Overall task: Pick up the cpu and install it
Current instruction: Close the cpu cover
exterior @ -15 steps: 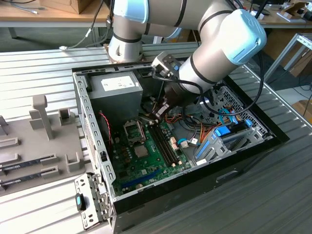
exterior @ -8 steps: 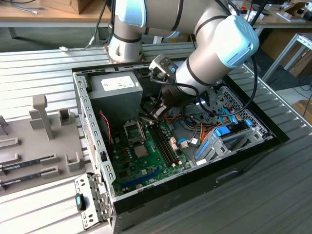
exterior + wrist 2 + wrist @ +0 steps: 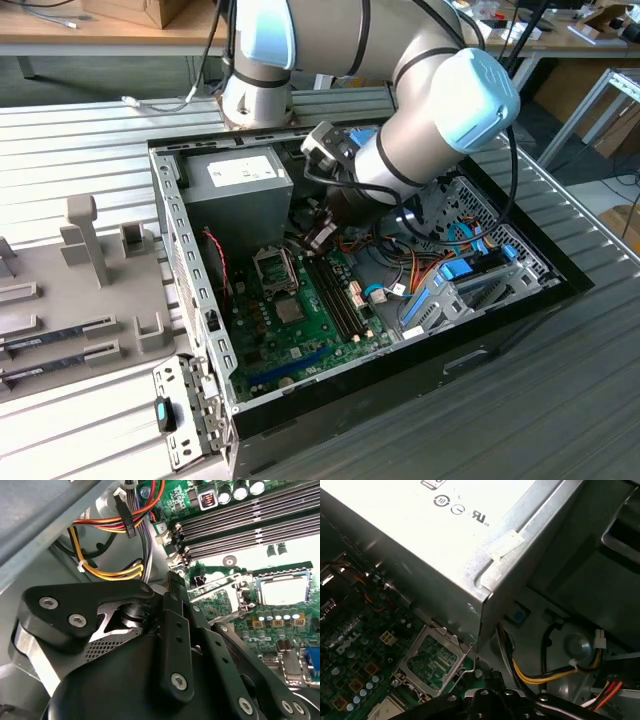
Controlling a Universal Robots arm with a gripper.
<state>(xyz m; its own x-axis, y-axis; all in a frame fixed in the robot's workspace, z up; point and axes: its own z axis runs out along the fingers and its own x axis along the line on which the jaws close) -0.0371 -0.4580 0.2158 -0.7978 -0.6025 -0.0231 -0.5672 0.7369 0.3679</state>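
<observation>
Hovering inside the open black computer case (image 3: 520, 300), the black pincer (image 3: 172, 587) looks clenched and empty; the small square silvery-grey cpu (image 3: 282, 590) sits nearby in its socket on the green motherboard (image 3: 235, 607).

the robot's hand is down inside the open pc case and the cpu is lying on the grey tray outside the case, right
Not quite. The cpu is not on the tray outside: the second wrist view shows it in the socket on the motherboard, inside the case. The hand is indeed down inside the open case.
</observation>
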